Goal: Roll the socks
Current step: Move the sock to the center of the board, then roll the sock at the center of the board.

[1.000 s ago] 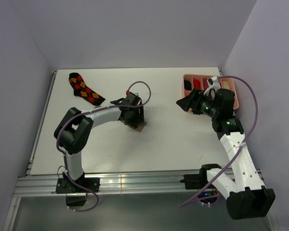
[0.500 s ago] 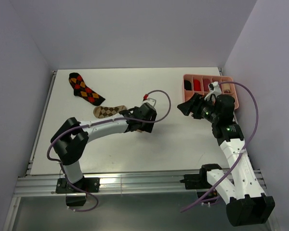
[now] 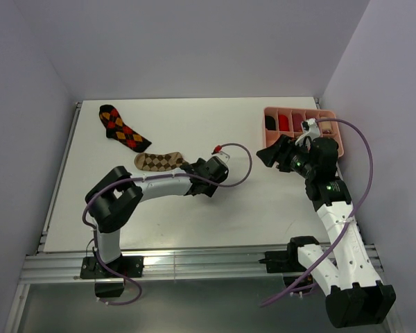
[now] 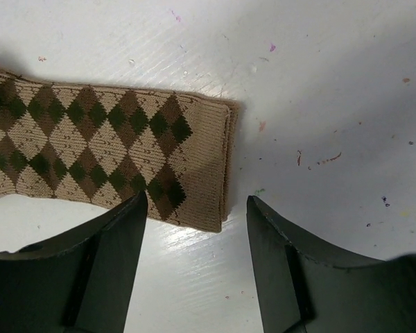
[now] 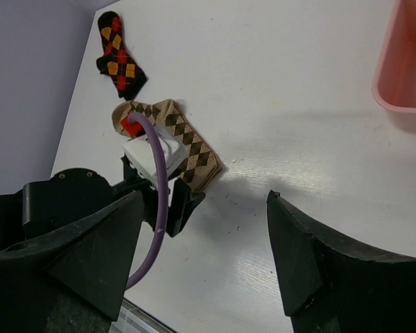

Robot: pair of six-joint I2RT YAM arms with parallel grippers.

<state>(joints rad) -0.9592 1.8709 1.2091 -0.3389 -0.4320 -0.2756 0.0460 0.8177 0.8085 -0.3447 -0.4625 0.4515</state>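
Note:
A tan-brown-cream argyle sock (image 3: pixel 158 161) lies flat on the white table, left of the middle. It also shows in the left wrist view (image 4: pixel 111 152) and the right wrist view (image 5: pixel 194 149). My left gripper (image 3: pixel 204 186) is open and empty (image 4: pixel 194 201), low over the table, with the sock's cuff end just ahead of its left finger. A black-red-orange argyle sock (image 3: pixel 123 128) lies flat at the far left (image 5: pixel 119 62). My right gripper (image 3: pixel 269 152) is open and empty (image 5: pixel 206 195), held above the table beside the tray.
A pink divided tray (image 3: pixel 338 137) stands at the far right with plain rolled socks in black, red and cream; its corner shows in the right wrist view (image 5: pixel 402 69). The left arm's purple cable (image 3: pixel 239 156) loops above the sock's cuff.
One second ago my left gripper covered the tan sock near the middle. The sock now lies spread flat to its left, and the gripper has turned nearly in place. The right arm barely shifted.

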